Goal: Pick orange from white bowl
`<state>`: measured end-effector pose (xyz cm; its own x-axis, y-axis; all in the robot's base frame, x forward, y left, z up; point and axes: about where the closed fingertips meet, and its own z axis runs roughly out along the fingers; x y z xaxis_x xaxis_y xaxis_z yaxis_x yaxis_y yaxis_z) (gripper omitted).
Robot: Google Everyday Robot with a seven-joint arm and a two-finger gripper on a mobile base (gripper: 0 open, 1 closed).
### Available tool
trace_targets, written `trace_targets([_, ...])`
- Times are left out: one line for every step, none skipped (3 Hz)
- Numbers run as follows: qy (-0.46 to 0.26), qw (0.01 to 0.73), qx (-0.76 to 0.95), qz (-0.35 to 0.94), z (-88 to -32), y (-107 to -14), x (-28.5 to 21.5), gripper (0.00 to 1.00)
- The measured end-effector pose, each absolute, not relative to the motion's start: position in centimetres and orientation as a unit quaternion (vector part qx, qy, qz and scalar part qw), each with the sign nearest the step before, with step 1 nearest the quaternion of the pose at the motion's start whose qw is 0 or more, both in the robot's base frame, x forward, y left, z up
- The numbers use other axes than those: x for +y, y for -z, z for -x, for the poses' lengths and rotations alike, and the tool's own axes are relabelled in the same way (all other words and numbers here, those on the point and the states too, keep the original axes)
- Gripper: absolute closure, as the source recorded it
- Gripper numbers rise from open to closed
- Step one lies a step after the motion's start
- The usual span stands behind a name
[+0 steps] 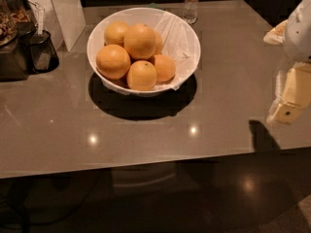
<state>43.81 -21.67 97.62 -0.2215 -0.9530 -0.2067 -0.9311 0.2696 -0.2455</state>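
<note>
Resting on the grey counter (218, 81), left of centre and toward the far edge, the white bowl (146, 10) holds a pile of about six oranges. A crinkled clear plastic sheet (179, 35) lines the bowl and shows on its bare right half. The fruit is heaped on the left half.

Target item: the orange (140, 41), the largest of the pile. It sits on top, near the middle of the heap, supported by the fruit beneath it. Adjacent items:
- a second orange (113, 61) touches it at the lower left;
- a smaller orange (141, 75) with a dark stem dot lies directly in front;
- a fourth orange (164, 67) lies at the lower right;
- a fifth orange (115, 32) lies behind on the left;
- a sixth is mostly hidden behind the target on the right.

Pincer (287, 106): located at the right edge of the view, above the counter's near right corner, well apart from the bowl. It is open. The white arm (302, 25) rises above it to the edge of the view. A dark shadow (262, 136) falls on the counter just to the pincer's left.

Other items: a clear bottle (192, 4) stands upright just behind the bowl on the right. A white panel (65, 13) stands tilted at the far left, with a dark container (43, 52) carrying a tag beside it.
</note>
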Motion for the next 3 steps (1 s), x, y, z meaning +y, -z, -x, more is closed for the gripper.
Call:
trace_targets([0.034,0.159,0.781,0.603,-43.8,-97.6,-21.7,0.0])
trace_targets([0.022,0.169,0.773,0.611,-44.4,-97.8,-21.0,0.0])
trace_targets([-0.012,0.181,0.761,0.623,-46.7,-98.0,-19.2,0.0])
